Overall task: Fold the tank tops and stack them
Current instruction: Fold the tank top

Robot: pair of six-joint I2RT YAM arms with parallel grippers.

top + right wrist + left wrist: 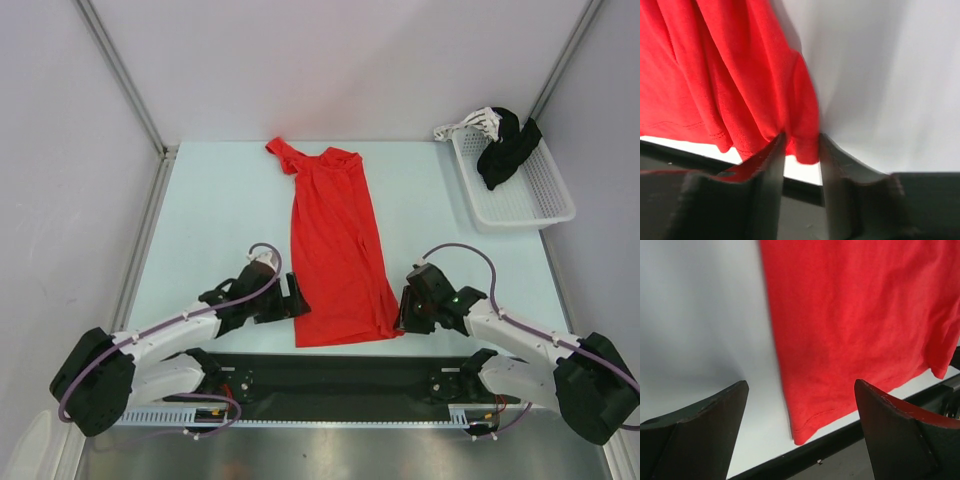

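A bright red tank top (335,250) lies lengthwise down the middle of the table, straps at the far end and hem toward me. My left gripper (295,297) stands open at the hem's left corner; in the left wrist view that corner of the tank top (840,340) lies between the wide-apart fingers of the gripper (801,384), touching neither. My right gripper (403,310) is at the hem's right corner. In the right wrist view its narrow jaws (801,136) are closing on a bunched fold of the red tank top (730,75).
A white mesh basket (520,215) stands at the far right with a black garment (505,150) draped in it and a white piece (470,125) over its back rim. A black strip (330,375) runs along the table's near edge between the arm bases.
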